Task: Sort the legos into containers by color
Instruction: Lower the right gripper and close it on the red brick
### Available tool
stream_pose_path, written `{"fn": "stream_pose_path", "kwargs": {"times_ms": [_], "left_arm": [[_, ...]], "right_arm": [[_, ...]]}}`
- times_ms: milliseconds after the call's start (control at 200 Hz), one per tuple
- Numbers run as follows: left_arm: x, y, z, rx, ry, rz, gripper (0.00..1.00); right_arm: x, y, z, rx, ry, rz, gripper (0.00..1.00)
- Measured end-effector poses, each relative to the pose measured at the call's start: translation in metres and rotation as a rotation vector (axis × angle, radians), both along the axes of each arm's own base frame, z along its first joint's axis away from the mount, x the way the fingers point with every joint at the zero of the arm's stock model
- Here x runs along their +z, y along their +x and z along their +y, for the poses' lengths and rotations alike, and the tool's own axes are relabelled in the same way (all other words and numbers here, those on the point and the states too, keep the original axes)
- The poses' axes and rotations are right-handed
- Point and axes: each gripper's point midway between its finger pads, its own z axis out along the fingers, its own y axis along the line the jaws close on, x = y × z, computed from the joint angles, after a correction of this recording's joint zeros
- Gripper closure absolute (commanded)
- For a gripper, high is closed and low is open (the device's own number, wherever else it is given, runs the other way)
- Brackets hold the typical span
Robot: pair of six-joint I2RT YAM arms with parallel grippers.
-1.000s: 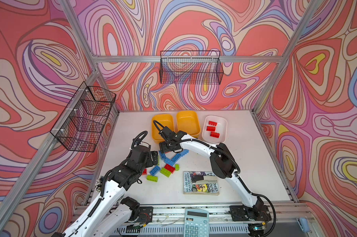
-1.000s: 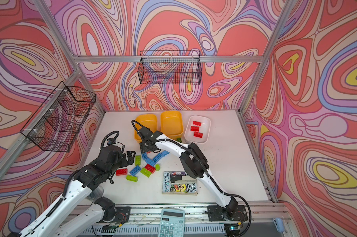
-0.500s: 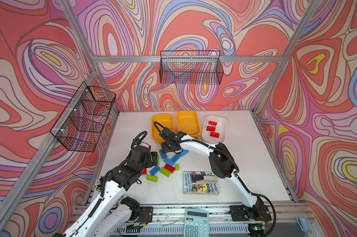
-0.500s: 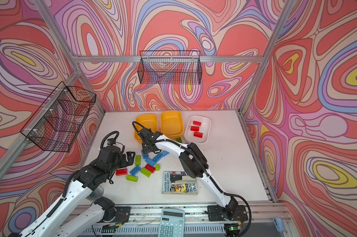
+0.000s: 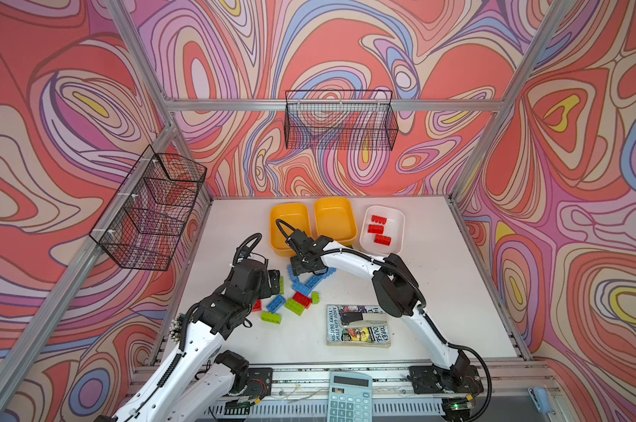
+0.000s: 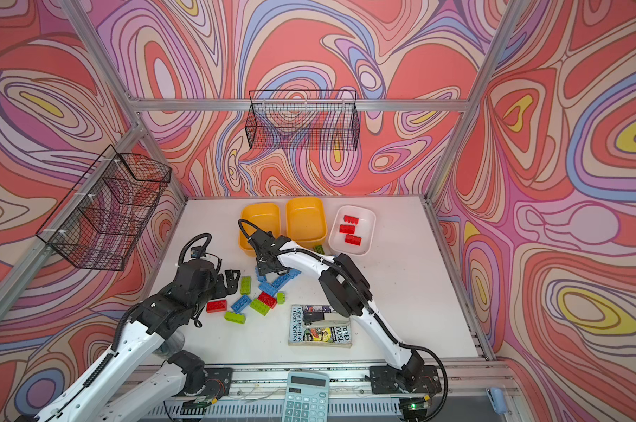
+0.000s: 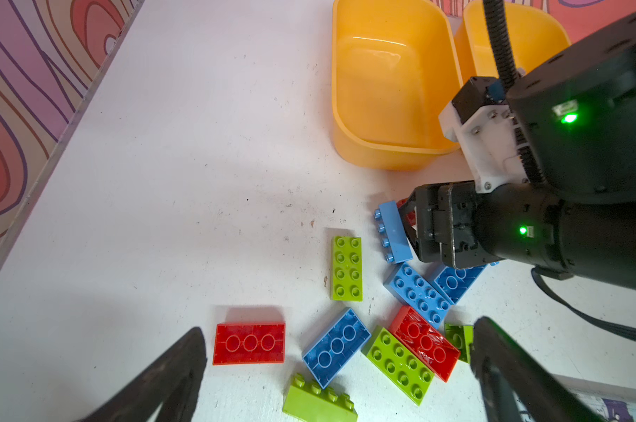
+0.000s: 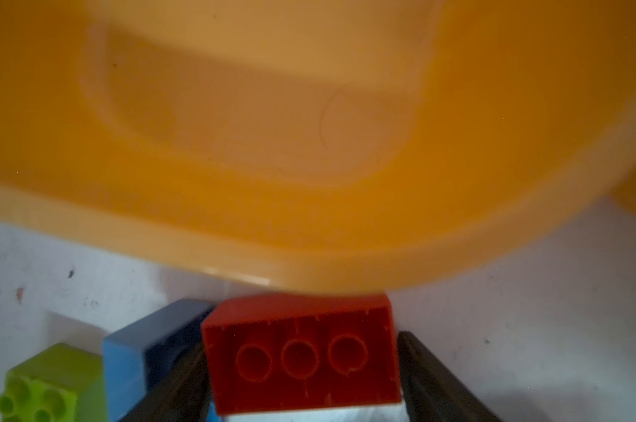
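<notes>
We judge the step in hand to be lifting one red brick [image 8: 301,354] off the far edge of the loose pile [image 5: 298,292] in the middle of the table. The right gripper [image 5: 301,268] reaches across to that spot. In the right wrist view its two fingers [image 8: 429,380] lie against the short ends of the brick, which shows its hollow underside. We cannot tell whether they are truly clamped or only resting there. The left gripper [image 7: 340,325] hangs spread wide over the near left of the pile, holding nothing.

The white tub [image 5: 391,223], far right, already holds three red bricks [image 5: 376,229], so that is where ours should go. Both yellow tubs look empty.

To do this well, we should first squeeze until the brick sits square between the fingers. Then we raise it straight up: a pale blue brick [image 7: 393,232] stands on its side just beside it and could be dragged along. The left yellow tub [image 5: 272,226] has its rim just beyond the brick, so we want height before moving. We carry it right, past the middle yellow tub [image 5: 334,215], and let go low inside the white one so it doesn't bounce out. The left arm should keep clear of that path.
</notes>
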Motion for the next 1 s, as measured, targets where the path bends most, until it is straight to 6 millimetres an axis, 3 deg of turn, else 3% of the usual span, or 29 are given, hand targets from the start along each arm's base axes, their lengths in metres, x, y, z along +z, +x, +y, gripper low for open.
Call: {"fn": "stream_pose_path", "kwargs": {"times_ms": [120, 315, 801, 1002], "left_arm": [[0.0, 0.0, 0.0, -0.001, -0.001, 0.001, 0.0], [0.0, 0.0, -0.002, -0.006, -0.008, 0.003, 0.0], [-0.004, -0.002, -0.003, -0.007, -0.023, 0.009, 0.0], [-0.003, -0.004, -0.001, 0.008, -0.039, 0.0, 0.0]], "right_arm": [[0.009, 0.005, -0.018, -0.026, -0.011, -0.002, 0.16], [0.031, 0.018, -0.028, -0.055, 0.007, -0.04, 0.14], [0.03, 0.013, -0.023, 0.013, -0.001, -0.036, 0.14], [0.022, 0.021, -0.012, 0.057, -0.002, -0.043, 0.14]]}}
